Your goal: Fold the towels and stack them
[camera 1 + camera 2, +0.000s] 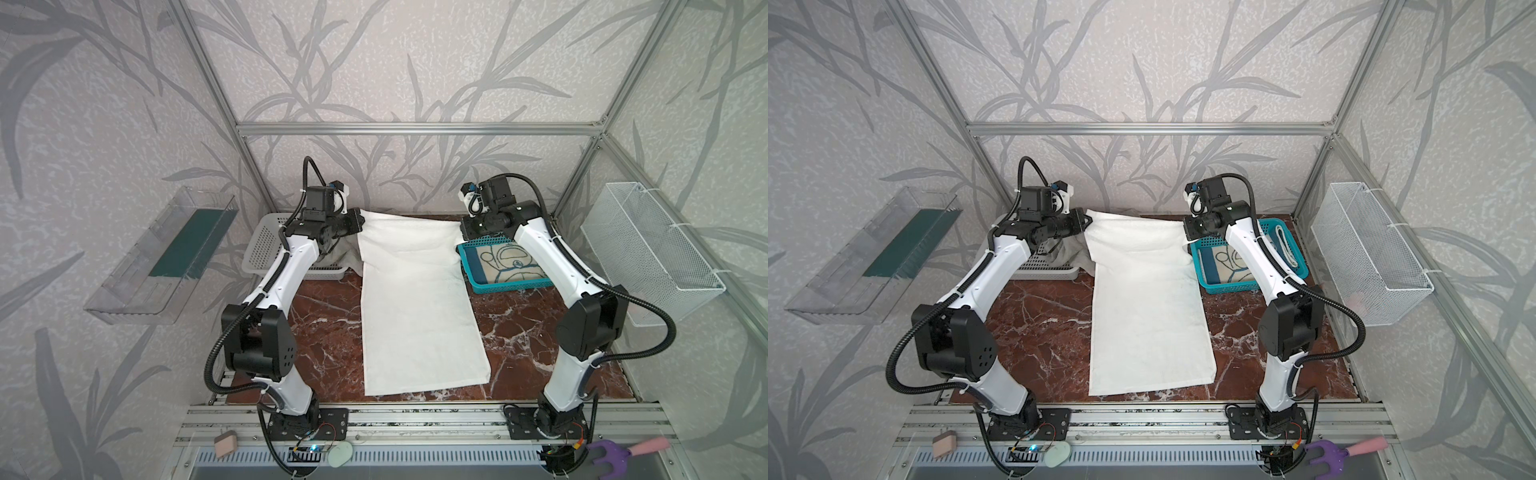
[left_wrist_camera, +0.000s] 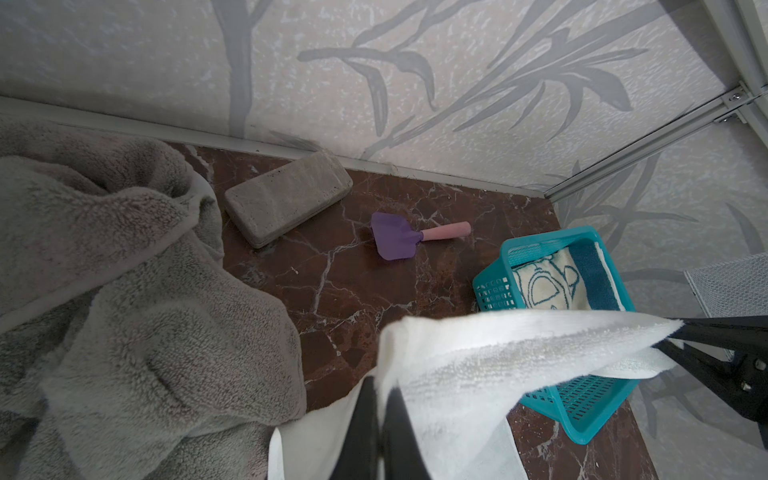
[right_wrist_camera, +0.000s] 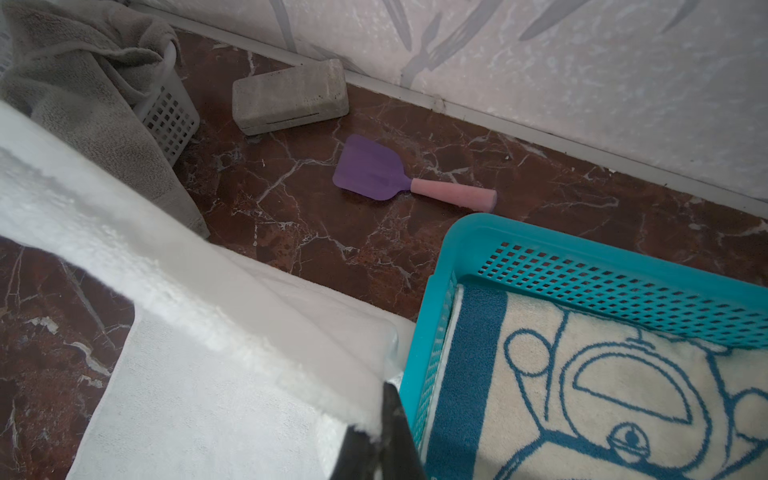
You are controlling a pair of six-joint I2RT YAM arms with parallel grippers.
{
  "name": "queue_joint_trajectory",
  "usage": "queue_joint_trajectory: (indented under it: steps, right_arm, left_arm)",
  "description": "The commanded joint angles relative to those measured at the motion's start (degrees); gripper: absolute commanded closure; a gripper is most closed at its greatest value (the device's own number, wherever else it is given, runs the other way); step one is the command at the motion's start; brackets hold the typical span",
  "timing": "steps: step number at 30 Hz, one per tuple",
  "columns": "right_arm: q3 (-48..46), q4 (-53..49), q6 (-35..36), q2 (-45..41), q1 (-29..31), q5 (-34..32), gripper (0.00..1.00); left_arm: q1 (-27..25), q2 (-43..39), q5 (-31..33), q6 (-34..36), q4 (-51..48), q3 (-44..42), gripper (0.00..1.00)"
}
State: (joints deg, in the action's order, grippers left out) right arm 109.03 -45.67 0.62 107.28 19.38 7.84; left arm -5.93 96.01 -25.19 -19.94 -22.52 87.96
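1. White towel (image 1: 415, 316): you see it stretched lengthwise down the middle of the marble table (image 1: 324, 328), its near part lying flat and its far edge raised.
2. Your left gripper (image 1: 360, 220) is clamped on the far left corner of that towel. The left wrist view shows the cloth pinched between the fingers.
3. Your right gripper (image 1: 462, 235) is closed on the far right corner, just beside the teal basket (image 1: 503, 287).
4. The beige cartoon towel (image 1: 513, 259) lies flat inside the teal basket.
5. The grey-taupe towel (image 1: 338, 253) spills crumpled out of the white basket (image 1: 259, 245), touching the white towel's left edge.
6. Beyond the raised edge, the grey block (image 2: 286, 197) and a purple shovel (image 2: 392, 237) lie on the table, apart from each other.
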Motion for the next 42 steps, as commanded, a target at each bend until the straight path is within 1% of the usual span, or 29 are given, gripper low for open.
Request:
queue_joint_trajectory:
  steps: [1,5,9,12,16,19,21,23,28,30,32,34,36,39,42]
  right_arm:
    - [0.9,-4.4,2.7,-0.5,-0.4,3.5,1.0]
    - [-5.0,-6.3,5.2,-3.7,-0.4,6.2,1.0]
    - [-14.4,-7.5,7.0,-9.1,-0.4,4.6,1.0]
    - [-22.3,-6.2,7.3,-13.8,-0.4,3.8,1.0]
    - [-30.7,-4.9,6.0,-16.5,-0.4,4.7,1.0]
    - [-34.5,-5.6,5.1,-16.9,-0.3,5.2,1.0]
    - [-36.1,-5.8,4.6,-17.4,-0.2,5.1,1.0]
    - [-36.7,-5.9,4.1,-18.4,-0.1,4.8,1.0]
    - [-34.2,-7.4,4.0,-22.1,-0.1,2.7,1.0]
    - [-33.1,-8.5,3.9,-23.3,-0.1,1.7,1.0]
    - [-32.5,-9.4,3.4,-24.3,-0.1,1.2,1.0]
    - [-32.7,-10.3,2.9,-25.1,-0.1,1.9,1.0]
    - [-34.1,-10.7,2.1,-25.5,0.0,3.4,1.0]
    - [-38.7,-10.5,0.9,-25.5,0.4,5.8,1.0]
    - [-43.2,-10.2,0.2,-24.2,0.7,5.2,1.0]
  left_arm:
    - [0.7,-1.7,-0.8,1.4,-0.1,-3.4,1.0]
    - [0.6,-6.5,-1.3,0.3,1.6,-13.8,1.0]
    - [0.0,-14.1,-1.9,-2.7,4.5,-27.9,1.0]
    - [-0.5,-18.7,-1.5,-4.0,6.4,-37.6,1.0]
    - [-0.5,-22.6,-1.4,-6.0,8.0,-45.8,1.0]
    - [-0.5,-24.8,-1.7,-6.9,8.4,-47.3,1.0]
    - [-0.5,-25.8,-1.3,-6.2,6.5,-45.9,1.0]
    - [-0.5,-26.6,-0.5,-4.1,3.2,-42.6,1.0]
    - [-0.4,-26.3,1.5,2.6,-7.3,-28.4,1.0]
    - [-0.5,-26.6,1.3,3.3,-9.4,-24.9,1.0]
    - [-0.6,-27.6,0.6,2.8,-9.7,-24.2,1.0]
    - [-1.1,-29.2,0.0,1.5,-9.4,-26.1,1.0]
    - [-1.7,-30.8,0.1,0.1,-9.0,-30.0,1.0]
    - [-2.9,-33.1,0.4,-3.6,-7.2,-38.7,1.0]
    - [-5.0,-34.8,-0.1,-7.8,-3.1,-47.9,1.0]
